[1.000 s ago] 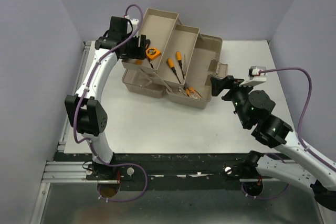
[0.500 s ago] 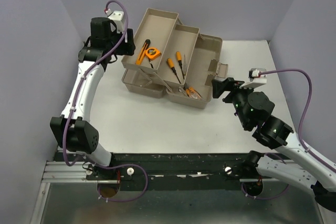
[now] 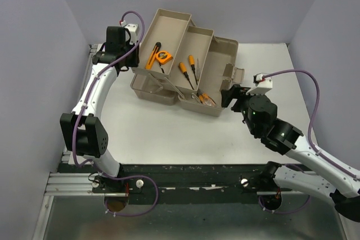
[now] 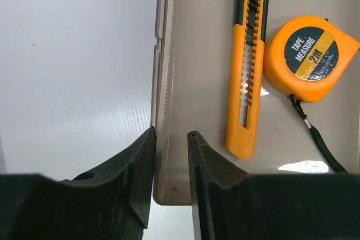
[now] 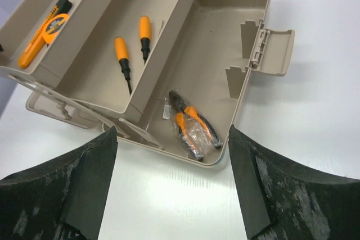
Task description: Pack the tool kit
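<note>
From above, the toolbox (image 3: 224, 54) stands open at the far middle of the white tabletop (image 3: 169, 133), its trays fanned out toward the left. The left fingers (image 3: 133, 54) meet the left edge of the top tray (image 3: 169, 26). The right fingers (image 3: 229, 95) sit just off the box's near right corner, below the hanging latch (image 3: 235, 75). Bare tabletop lies in front and to the right.

At the left wrist, the left fingers (image 4: 135, 178) are closing on the top tray's side wall (image 4: 164, 82) near its corner, one outside and one inside. A utility knife (image 4: 244, 71) lies along that wall, with a tape measure (image 4: 309, 57) touching it.

At the right wrist, the right fingers (image 5: 90, 178) are spread wide and hold nothing, over bare tabletop just short of the box's near rim. Pliers (image 5: 191, 125) lie in the bottom compartment, and two screwdrivers (image 5: 122, 60) lie in the middle tray.
</note>
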`<action>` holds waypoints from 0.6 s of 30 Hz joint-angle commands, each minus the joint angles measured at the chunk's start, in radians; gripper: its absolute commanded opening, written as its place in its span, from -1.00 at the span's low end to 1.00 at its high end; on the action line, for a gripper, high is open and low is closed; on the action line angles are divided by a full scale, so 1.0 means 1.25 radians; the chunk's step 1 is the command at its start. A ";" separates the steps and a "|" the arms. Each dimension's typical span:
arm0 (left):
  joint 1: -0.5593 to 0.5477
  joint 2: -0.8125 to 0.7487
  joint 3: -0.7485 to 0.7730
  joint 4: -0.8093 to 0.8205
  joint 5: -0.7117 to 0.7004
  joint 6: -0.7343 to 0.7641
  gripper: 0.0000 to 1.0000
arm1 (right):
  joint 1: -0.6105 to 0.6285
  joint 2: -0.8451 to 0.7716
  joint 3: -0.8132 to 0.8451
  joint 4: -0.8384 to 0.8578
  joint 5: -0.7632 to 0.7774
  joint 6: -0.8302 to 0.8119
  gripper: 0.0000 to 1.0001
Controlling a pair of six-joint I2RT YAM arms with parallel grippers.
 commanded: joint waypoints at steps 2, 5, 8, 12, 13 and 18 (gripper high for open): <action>0.003 0.019 -0.003 0.001 -0.012 0.004 -0.31 | 0.000 0.034 -0.009 -0.030 0.033 0.032 0.71; 0.005 0.030 -0.003 0.001 -0.004 0.000 -0.47 | -0.013 0.057 -0.013 -0.040 0.020 0.054 0.70; 0.003 0.034 -0.002 -0.001 0.001 -0.002 -0.66 | -0.042 0.079 -0.023 -0.040 -0.023 0.080 0.66; 0.003 0.034 0.000 0.000 0.007 -0.008 -0.96 | -0.091 0.112 -0.045 -0.032 -0.078 0.112 0.61; 0.002 0.034 0.000 0.000 0.011 -0.012 -1.00 | -0.102 0.122 -0.050 -0.027 -0.092 0.118 0.60; 0.002 0.015 -0.016 0.025 0.060 -0.035 -1.00 | -0.150 0.169 -0.081 0.011 -0.151 0.138 0.33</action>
